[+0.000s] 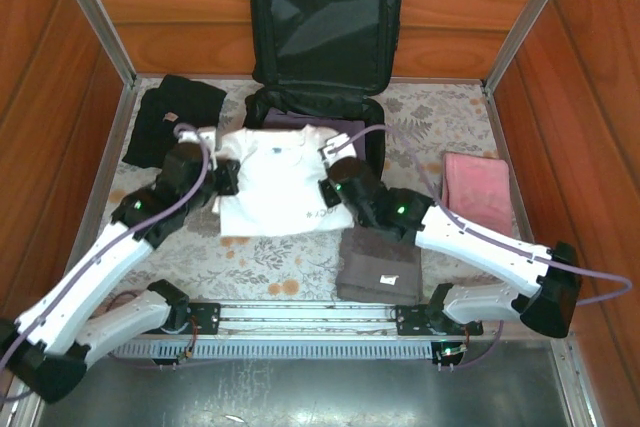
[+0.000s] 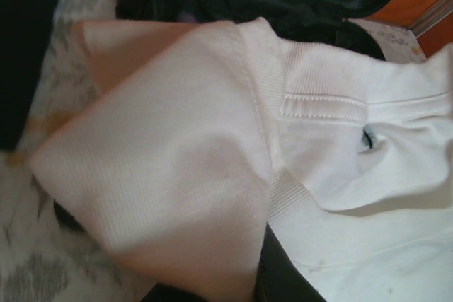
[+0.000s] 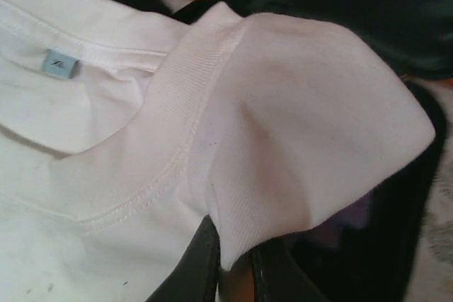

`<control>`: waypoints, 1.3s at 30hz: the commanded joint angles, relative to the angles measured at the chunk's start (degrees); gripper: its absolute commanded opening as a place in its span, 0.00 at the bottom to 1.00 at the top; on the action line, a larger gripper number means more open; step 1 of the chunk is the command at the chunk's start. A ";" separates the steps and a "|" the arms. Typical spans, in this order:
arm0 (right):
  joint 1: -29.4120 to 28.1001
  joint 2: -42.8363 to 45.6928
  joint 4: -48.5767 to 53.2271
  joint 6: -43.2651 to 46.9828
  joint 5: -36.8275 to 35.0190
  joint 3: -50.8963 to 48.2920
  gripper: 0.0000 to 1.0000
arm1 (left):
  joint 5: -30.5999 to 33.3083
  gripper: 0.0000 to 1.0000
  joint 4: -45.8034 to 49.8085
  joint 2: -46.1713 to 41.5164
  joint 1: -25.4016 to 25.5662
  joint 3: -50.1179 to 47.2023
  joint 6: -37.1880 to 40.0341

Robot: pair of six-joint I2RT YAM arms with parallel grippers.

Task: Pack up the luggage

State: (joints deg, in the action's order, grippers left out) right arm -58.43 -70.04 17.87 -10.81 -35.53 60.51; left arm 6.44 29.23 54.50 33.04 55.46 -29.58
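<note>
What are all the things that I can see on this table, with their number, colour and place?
luggage: one, black lining, open at the far middle, lid upright.
white T-shirt: one, white, folded, in front of the luggage, overlapping its near edge.
purple item: one, purple, inside the luggage, mostly hidden.
black garment: one, black, far left.
pink cloth: one, pink, folded, right side.
grey cloth: one, grey-brown, folded, near middle.
tablecloth: one, pale with flower pattern, under everything.
left end effector: one, black, at the shirt's left edge, fingers covered by fabric.
right end effector: one, black, shut on the shirt beside its collar.
</note>
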 commanded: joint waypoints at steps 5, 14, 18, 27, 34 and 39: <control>12.00 -1.79 -1.96 8.38 4.76 5.65 0.00 | -4.63 0.00 -3.57 19.37 -5.55 16.13 13.41; 23.48 -11.19 -5.05 8.44 14.85 8.66 0.00 | -14.39 0.00 -6.60 40.29 -10.81 30.22 15.81; 26.05 -14.83 -5.00 8.32 16.44 9.75 0.00 | -16.44 0.00 -5.06 47.96 -11.20 34.42 15.27; 30.16 -24.40 -5.31 7.56 21.20 11.95 0.13 | -14.43 0.05 0.20 58.28 -13.12 40.60 16.78; 33.17 -29.25 8.89 2.84 14.77 20.54 0.68 | -8.67 0.85 4.52 60.17 -13.19 46.67 20.08; 33.56 -25.67 10.35 5.91 16.48 22.61 0.62 | -3.86 0.92 4.56 55.43 -13.13 45.97 20.67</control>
State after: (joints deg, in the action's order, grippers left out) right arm -24.93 -99.09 25.12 -5.78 -19.14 81.12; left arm -1.56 31.83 114.34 19.88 100.86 -10.44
